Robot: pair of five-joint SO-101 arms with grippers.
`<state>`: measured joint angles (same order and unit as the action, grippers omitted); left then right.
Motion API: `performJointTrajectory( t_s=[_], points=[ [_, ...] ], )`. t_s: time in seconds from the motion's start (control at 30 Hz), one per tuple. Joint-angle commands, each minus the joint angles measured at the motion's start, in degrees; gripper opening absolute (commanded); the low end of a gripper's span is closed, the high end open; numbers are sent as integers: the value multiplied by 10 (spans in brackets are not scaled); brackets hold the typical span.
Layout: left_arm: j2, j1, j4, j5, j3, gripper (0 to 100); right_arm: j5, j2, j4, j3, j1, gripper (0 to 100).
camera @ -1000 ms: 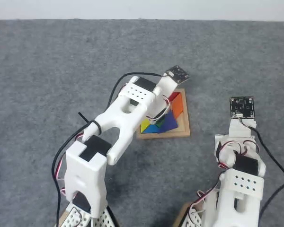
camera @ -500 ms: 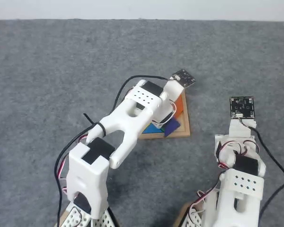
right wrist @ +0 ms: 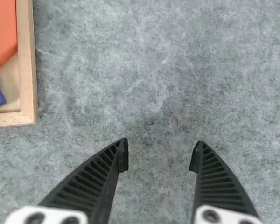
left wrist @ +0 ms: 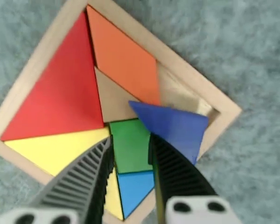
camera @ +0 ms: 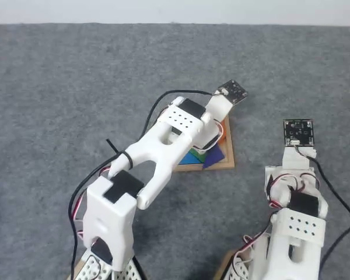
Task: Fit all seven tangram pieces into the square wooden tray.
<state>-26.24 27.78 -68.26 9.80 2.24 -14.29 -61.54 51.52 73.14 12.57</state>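
Observation:
The square wooden tray (left wrist: 37, 65) holds a red triangle (left wrist: 60, 98), an orange parallelogram (left wrist: 123, 60), a yellow triangle (left wrist: 60, 149), a green square (left wrist: 129, 149) and a light blue triangle (left wrist: 135, 186), all lying flat. A dark blue triangle (left wrist: 175, 126) lies askew over a bare slot and reaches the tray's rim. My left gripper (left wrist: 129, 142) hovers open over the green square, one finger beside the dark blue triangle. In the high view the left arm (camera: 181, 131) covers most of the tray (camera: 224, 162). My right gripper (right wrist: 159, 154) stands open over the carpet.
Grey carpet (camera: 58, 87) covers the table all around. The tray's corner (right wrist: 27, 70) shows in the right wrist view, a little way off from the right gripper. The right arm (camera: 297, 192) stands to the right of the tray.
The left arm has swung to the right across the tray. The dark blue triangle has shifted with it toward the tray's right side. The right arm has kept still.

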Motion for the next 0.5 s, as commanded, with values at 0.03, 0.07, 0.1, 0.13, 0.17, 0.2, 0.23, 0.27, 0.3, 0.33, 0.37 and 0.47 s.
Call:
performJointTrajectory(
  t_s=[0.03,0.07,0.1,0.13,0.17,0.2,0.23,0.27,0.3,0.33,0.37,0.47],
  points=[
    [-23,9,18,-4,42,115,-8,-9,-10,-3,-4,227],
    [-28,9,15,-4,52,115,-8,-9,-10,-3,-4,227],
    [-34,8,10,-3,65,115,-8,-9,-10,-3,-4,227],
    [-40,7,4,-3,80,115,-8,-9,-10,-3,-4,227],
    [-45,7,-4,-3,95,115,-8,-9,-10,-3,-4,227],
    [-50,7,-11,-3,109,115,-8,-9,-10,-3,-4,227],
    [-52,7,-17,-3,121,115,-8,-9,-10,-3,-4,227],
    [-53,6,-25,-3,133,115,-8,-9,-10,-3,-4,227],
    [-52,4,-34,-3,145,115,-8,-9,-10,-3,-4,227],
    [-48,0,-47,-3,159,115,-8,-9,-10,-2,-4,227],
    [-41,-6,-59,-3,171,115,-8,-9,-10,-2,-4,227],
    [-9,-11,-98,-3,179,115,-8,-9,-14,4,-5,227]
  ],
)
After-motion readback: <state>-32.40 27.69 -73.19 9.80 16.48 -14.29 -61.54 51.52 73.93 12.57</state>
